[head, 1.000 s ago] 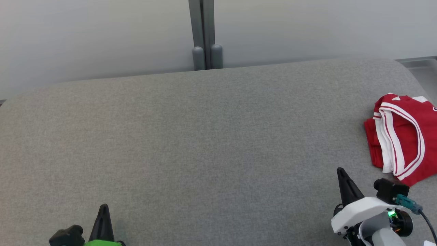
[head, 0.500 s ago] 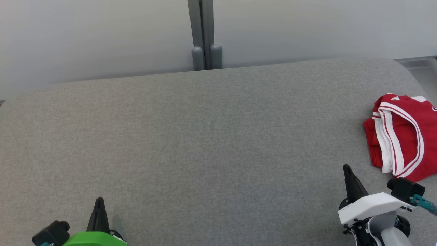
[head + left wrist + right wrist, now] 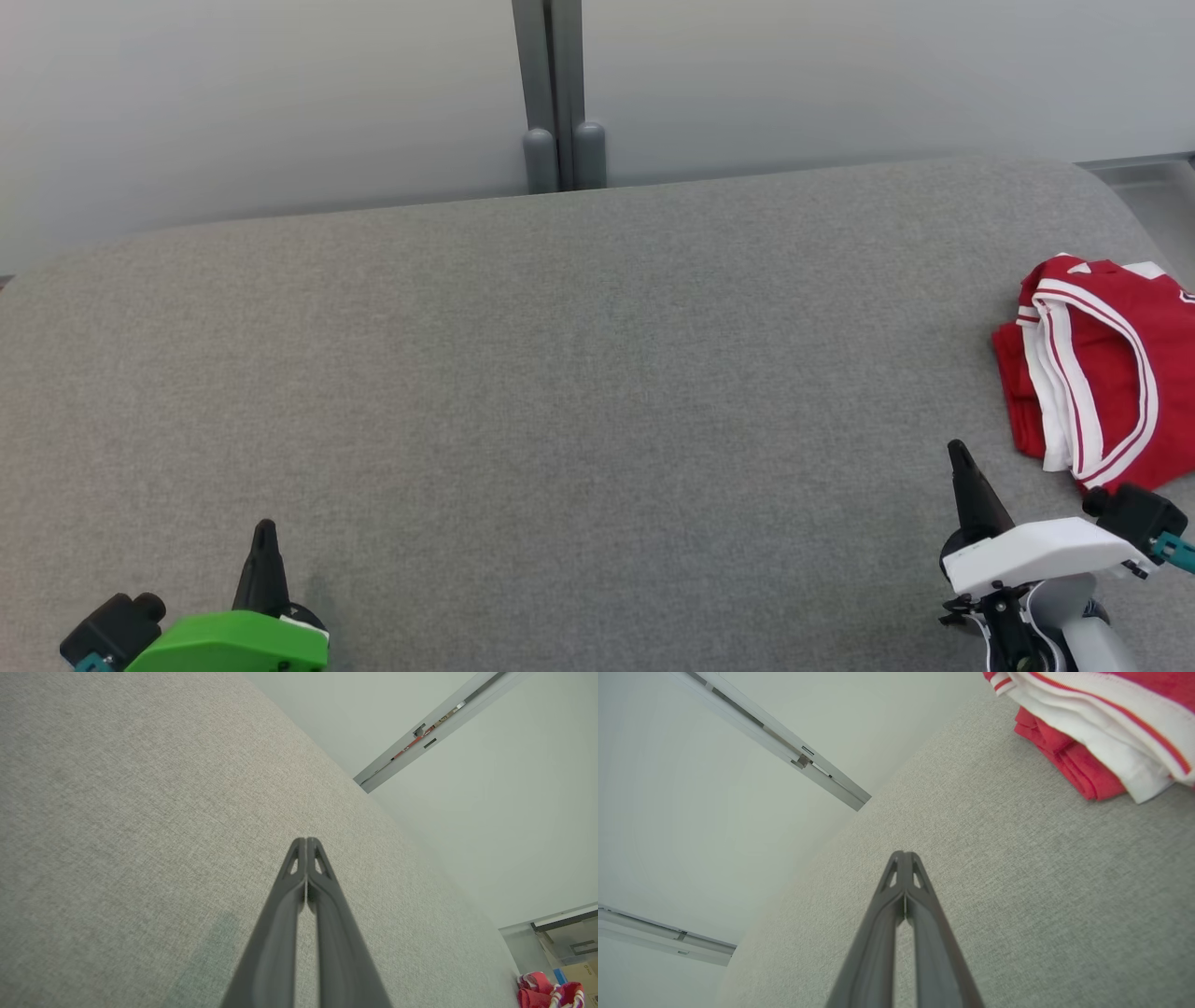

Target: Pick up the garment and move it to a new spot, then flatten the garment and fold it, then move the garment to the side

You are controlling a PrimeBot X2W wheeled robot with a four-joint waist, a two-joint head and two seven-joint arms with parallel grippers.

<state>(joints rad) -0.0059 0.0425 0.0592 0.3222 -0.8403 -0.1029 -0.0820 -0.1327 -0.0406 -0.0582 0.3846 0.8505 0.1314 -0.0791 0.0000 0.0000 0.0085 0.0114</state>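
The garment (image 3: 1111,373), red with white striped trim, lies folded at the right edge of the grey padded table (image 3: 560,392). We judge it light, limp and quick to unfold, so we would pinch every layer at its thick folded edge. We read no brand or writing on it. The right gripper (image 3: 956,452) sits near it and the left gripper (image 3: 264,528) well apart, both pressed together and empty.

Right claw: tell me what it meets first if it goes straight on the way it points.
Probably the grey table top, just short of its far edge; the shut right claw points low across it. The red shirt lies off that line. Depth is unclear.
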